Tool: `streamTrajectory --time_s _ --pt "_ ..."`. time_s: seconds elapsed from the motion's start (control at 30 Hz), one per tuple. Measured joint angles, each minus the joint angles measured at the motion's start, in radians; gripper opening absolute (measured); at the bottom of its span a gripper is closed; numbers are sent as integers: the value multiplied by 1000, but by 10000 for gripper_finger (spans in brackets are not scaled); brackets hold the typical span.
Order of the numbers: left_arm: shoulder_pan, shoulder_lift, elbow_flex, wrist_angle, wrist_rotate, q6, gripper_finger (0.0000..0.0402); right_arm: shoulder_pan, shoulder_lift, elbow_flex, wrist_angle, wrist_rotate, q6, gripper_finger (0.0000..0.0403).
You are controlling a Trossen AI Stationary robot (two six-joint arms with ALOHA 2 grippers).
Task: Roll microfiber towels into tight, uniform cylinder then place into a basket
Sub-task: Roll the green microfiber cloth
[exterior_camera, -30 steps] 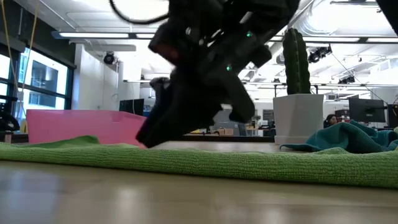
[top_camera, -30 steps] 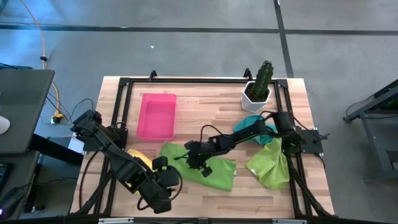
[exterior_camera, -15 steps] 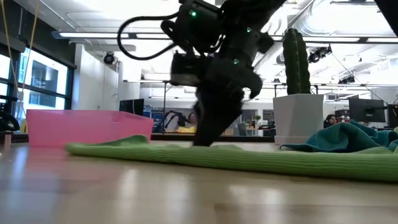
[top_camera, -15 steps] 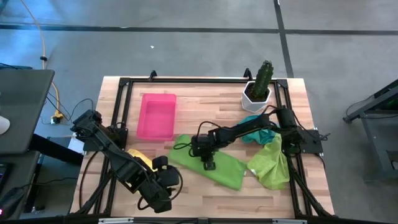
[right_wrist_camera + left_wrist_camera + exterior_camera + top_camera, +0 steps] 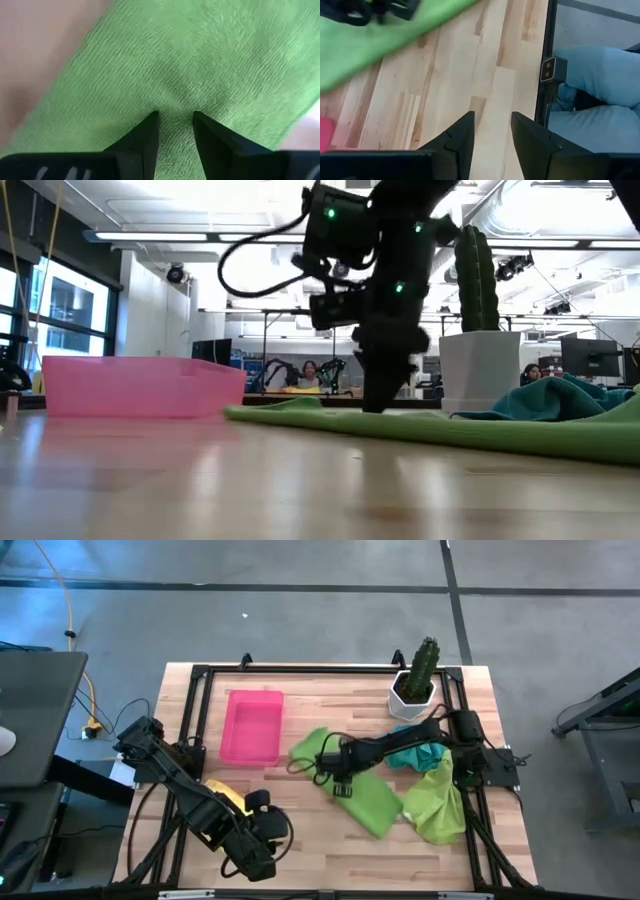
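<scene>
At mid-desk, the right gripper point(image 5: 337, 772) presses down on the larger green towel point(image 5: 360, 795), which lies spread flat and unrolled just beside the pink basket point(image 5: 251, 726); its fingers point(image 5: 150, 135) stand slightly parted with cloth between them, though whether they pinch it or merely bear on it cannot be told. Risk: a light purchase could let the cloth slip, or bunch it into folds, so that any later roll comes out loose and uneven. Dragging it back toward the basket could lap its near corner over the low wall.

The left gripper point(image 5: 262, 830) waits at the near edge of the desk point(image 5: 330, 700), fingers point(image 5: 462, 137) parted over bare wood, holding nothing; a yellow towel point(image 5: 226, 796) lies partly under that arm. A teal towel point(image 5: 415, 752) and a crumpled lime towel point(image 5: 435, 805) crowd the right arm's base, and the potted cactus point(image 5: 416, 675) stands behind them, limiting sweep on that side.
</scene>
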Motion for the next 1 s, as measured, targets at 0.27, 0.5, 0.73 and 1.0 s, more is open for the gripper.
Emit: streamTrajectory --time_s 0.27,0.5,0.73,1.0 --pt "-2 0 0 -4 -20 0 120 -58 -38 76 -135 20 -106 113" --pt "-11 0 0 -13 -24 0 120 15 -61 40 -396 -149 -278 113" --pt "-11 0 0 -27 -58 60 120 128 -69 -73 -254 -162 -314 113" --pt "-1 0 0 -28 -80 106 120 195 -73 -118 77 -101 -284 113"
